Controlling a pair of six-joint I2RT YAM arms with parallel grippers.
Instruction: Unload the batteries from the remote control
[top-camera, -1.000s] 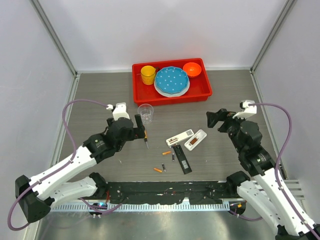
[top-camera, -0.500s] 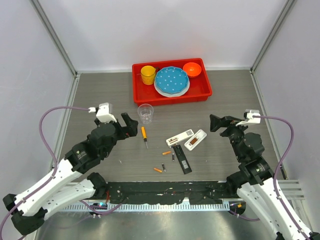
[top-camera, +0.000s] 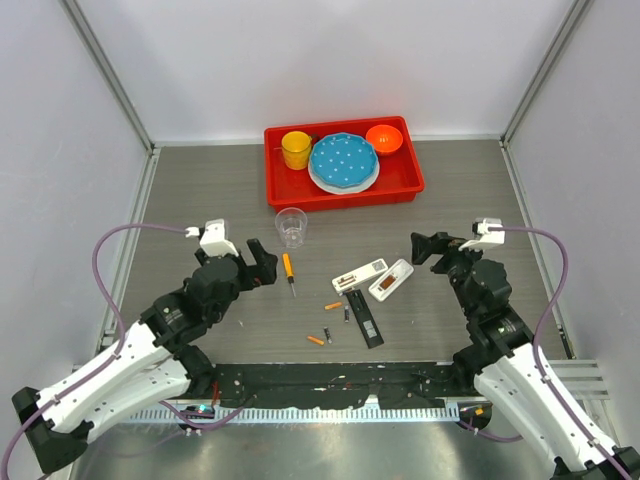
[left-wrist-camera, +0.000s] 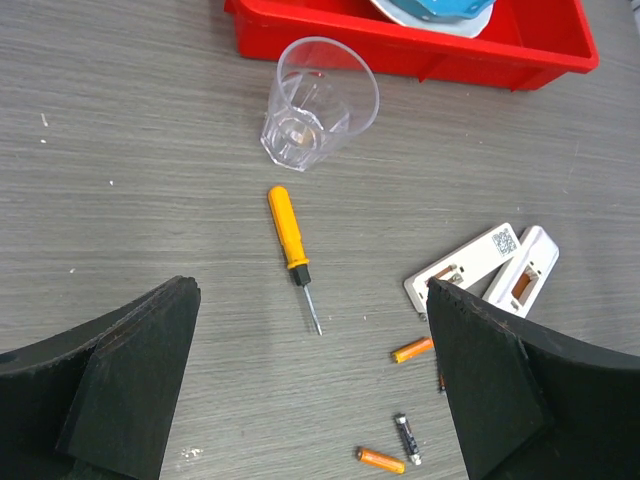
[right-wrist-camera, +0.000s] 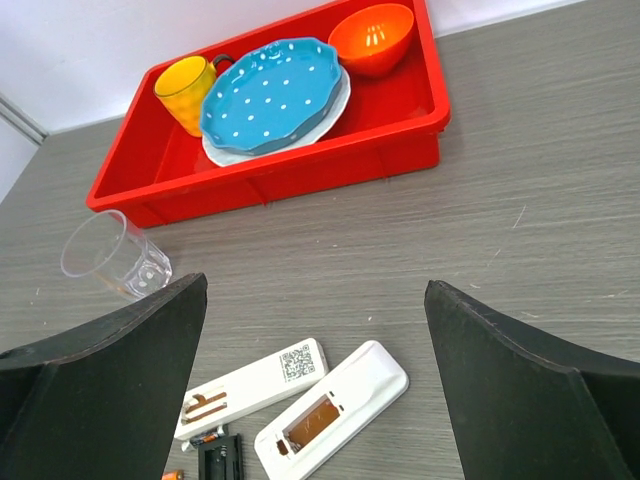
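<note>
Four batteries (top-camera: 333, 305), two white remotes (top-camera: 360, 275), one black remote (top-camera: 365, 322), one screwdriver (top-camera: 288, 268), one clear cup (top-camera: 291, 226), one red tray (top-camera: 350, 197).

A second ago, in the top view, the black two-finger left gripper (top-camera: 263, 265) sits over the handle of the small orange-handled screwdriver (top-camera: 288, 270), left of the frame's centre. Now it stands just to the left of the tool, apart from it. The whole handle and thin dark shaft lie uncovered. The left arm has pulled back toward the lower left. Its white wrist camera block (top-camera: 214, 238) is lower and further left than a second ago, and slightly lower than half a second ago. On the right of the frame, the black right gripper (top-camera: 424, 248) has dipped a little. The white camera block (top-camera: 487, 228) behind it is lower too.
</note>
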